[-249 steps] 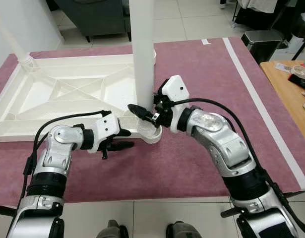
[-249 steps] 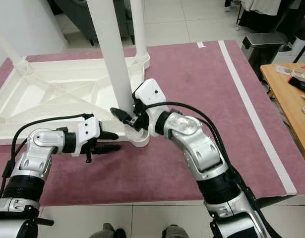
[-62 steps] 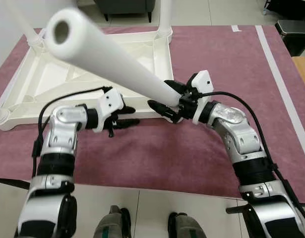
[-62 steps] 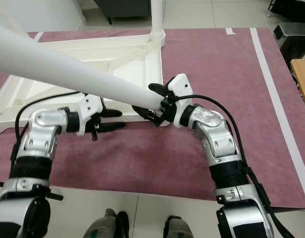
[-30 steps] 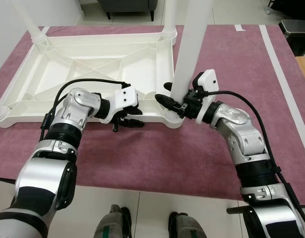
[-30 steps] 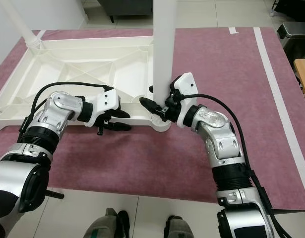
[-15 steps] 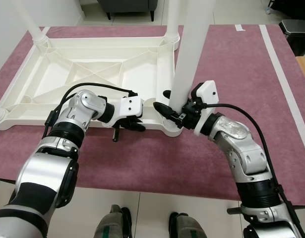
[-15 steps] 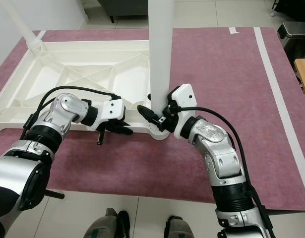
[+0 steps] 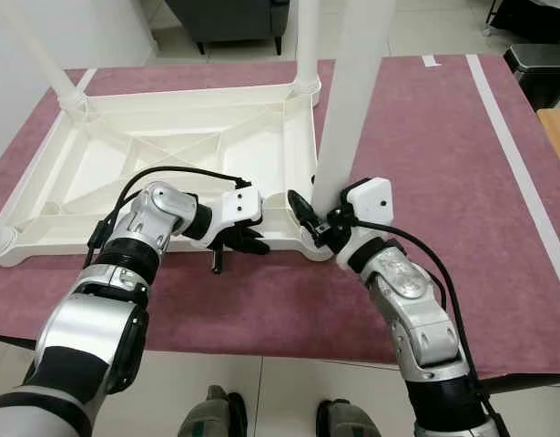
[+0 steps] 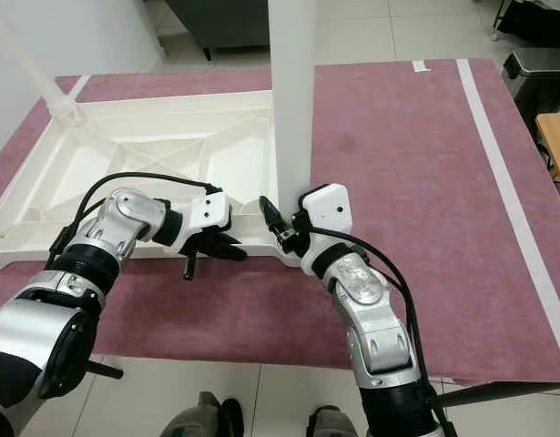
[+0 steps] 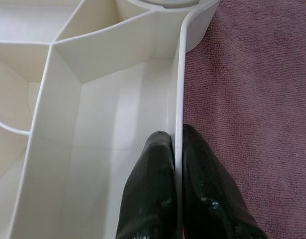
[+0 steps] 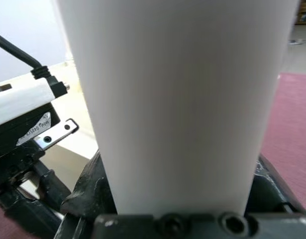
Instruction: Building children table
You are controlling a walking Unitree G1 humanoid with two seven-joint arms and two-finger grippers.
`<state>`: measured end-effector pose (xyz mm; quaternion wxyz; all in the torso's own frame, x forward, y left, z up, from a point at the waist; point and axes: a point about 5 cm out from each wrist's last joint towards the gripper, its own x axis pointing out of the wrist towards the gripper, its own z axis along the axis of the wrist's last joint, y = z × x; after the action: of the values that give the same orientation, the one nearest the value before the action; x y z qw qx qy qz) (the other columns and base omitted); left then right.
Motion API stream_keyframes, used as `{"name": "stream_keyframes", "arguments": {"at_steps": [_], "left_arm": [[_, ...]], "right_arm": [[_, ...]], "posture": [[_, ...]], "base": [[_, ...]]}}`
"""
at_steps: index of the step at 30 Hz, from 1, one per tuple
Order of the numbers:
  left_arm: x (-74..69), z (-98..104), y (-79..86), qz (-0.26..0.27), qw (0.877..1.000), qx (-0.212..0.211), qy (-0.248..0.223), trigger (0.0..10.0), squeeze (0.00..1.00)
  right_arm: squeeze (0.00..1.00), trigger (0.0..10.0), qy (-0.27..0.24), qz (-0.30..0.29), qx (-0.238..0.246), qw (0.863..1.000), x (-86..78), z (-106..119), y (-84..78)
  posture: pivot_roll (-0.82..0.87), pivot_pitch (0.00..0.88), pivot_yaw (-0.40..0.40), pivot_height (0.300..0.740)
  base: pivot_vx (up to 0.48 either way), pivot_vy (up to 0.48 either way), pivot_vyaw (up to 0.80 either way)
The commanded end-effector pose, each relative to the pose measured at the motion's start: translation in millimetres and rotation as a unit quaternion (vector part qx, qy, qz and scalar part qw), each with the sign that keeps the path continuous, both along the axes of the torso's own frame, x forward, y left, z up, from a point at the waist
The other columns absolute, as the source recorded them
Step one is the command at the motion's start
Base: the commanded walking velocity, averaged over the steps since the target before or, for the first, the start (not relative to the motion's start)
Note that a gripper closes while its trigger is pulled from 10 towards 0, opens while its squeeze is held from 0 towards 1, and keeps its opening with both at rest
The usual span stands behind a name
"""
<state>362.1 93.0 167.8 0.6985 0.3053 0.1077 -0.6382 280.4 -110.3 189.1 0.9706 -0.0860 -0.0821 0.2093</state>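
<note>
We are working over an upturned white tabletop (image 9: 170, 155) lying on a purple rug (image 9: 425, 146), its ribbed underside facing up so that the legs can be fitted into the corner sockets. At the near right corner, our right gripper (image 9: 311, 218) is holding a white leg (image 9: 348, 109) upright, its black fingers closed around the leg just above the corner socket (image 10: 284, 248), presumably to seat or turn it there. Our left gripper (image 11: 175, 149) is pinching the near rim (image 11: 178, 89) of the tabletop, one finger inside the wall and one outside, narrowly closed on it; we judge this steadies the top against the twisting. Another leg (image 9: 307, 41) is standing at the far right corner, and one at the far left (image 9: 45, 56).
</note>
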Motion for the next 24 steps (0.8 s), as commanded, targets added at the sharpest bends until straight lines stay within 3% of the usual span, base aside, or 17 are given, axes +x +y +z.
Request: {"name": "stream_keyframes", "arguments": {"at_steps": [1,3,4,5,7,9,12,20,21,22,23,24], "left_arm": [[9.9,0.4,10.6,0.115,0.988,-0.098,-0.02,0.0,0.0],[9.9,0.4,10.6,0.115,0.988,-0.098,-0.02,0.0,0.0],[10.4,1.0,10.0,0.116,0.988,-0.099,-0.021,0.0,0.0],[10.4,1.0,10.0,0.116,0.988,-0.099,-0.021,0.0,0.0],[11.0,1.5,11.4,0.12,0.987,-0.101,-0.022,0.0,0.0],[11.0,1.5,11.4,0.12,0.987,-0.101,-0.022,0.0,0.0],[11.0,1.1,13.3,0.124,0.987,-0.102,-0.022,0.0,0.0],[11.4,1.3,14.9,0.128,0.986,-0.1,-0.02,0.0,0.0],[11.7,1.6,15.2,0.129,0.986,-0.1,-0.02,0.0,0.0],[11.7,1.6,15.2,0.129,0.986,-0.1,-0.02,0.0,0.0],[12.0,1.9,15.4,0.13,0.986,-0.1,-0.02,0.0,0.0],[12.0,1.9,15.4,0.13,0.986,-0.1,-0.02,0.0,0.0]], "right_arm": [[0.0,0.0,0.115,-0.09,-0.033,0.989,-0.1,-44.7,-10.8],[0.0,0.0,0.115,-0.09,-0.033,0.989,-0.1,-44.7,-10.8],[0.0,0.0,0.126,-0.127,-0.035,0.983,0.2,-48.2,-13.4],[0.0,0.0,0.126,-0.127,-0.035,0.983,0.2,-48.2,-13.4],[0.0,0.0,0.131,-0.206,-0.043,0.969,-2.6,-54.1,-17.8],[0.0,0.0,0.131,-0.206,-0.043,0.969,-2.6,-54.1,-17.8],[0.0,0.0,0.128,-0.251,-0.036,0.959,-5.5,-55.8,-18.8],[0.0,0.0,0.105,-0.25,-0.008,0.962,-5.0,-49.1,-13.1],[0.57,3.3,0.1,-0.247,-0.006,0.964,-4.8,-47.7,-12.4],[0.57,3.3,0.1,-0.247,-0.006,0.964,-4.8,-47.7,-12.4],[1.0,10.0,0.096,-0.232,0.003,0.968,-4.4,-45.6,-10.3],[1.0,10.0,0.096,-0.232,0.003,0.968,-4.4,-45.6,-10.3]], "posture": [[-0.11,0.099,0.143,0.74],[-0.11,0.099,0.143,0.74],[-0.11,0.107,0.142,0.74],[-0.11,0.107,0.142,0.74],[-0.12,0.11,0.14,0.74],[-0.12,0.11,0.14,0.74],[-0.12,0.112,0.139,0.74],[-0.12,0.119,0.143,0.74],[-0.12,0.119,0.143,0.74],[-0.12,0.119,0.143,0.74],[-0.11,0.126,0.143,0.74],[-0.11,0.126,0.143,0.74]], "base": [[0.0,0.0,0.0],[0.0,0.0,0.0],[0.0,0.0,0.0],[0.0,0.0,0.0],[0.0,0.0,0.0],[0.0,0.0,0.0],[0.0,0.0,0.0],[0.0,0.0,0.0],[0.0,0.0,0.0],[0.0,0.0,0.0],[0.0,0.0,0.0],[0.0,0.0,0.0]]}}
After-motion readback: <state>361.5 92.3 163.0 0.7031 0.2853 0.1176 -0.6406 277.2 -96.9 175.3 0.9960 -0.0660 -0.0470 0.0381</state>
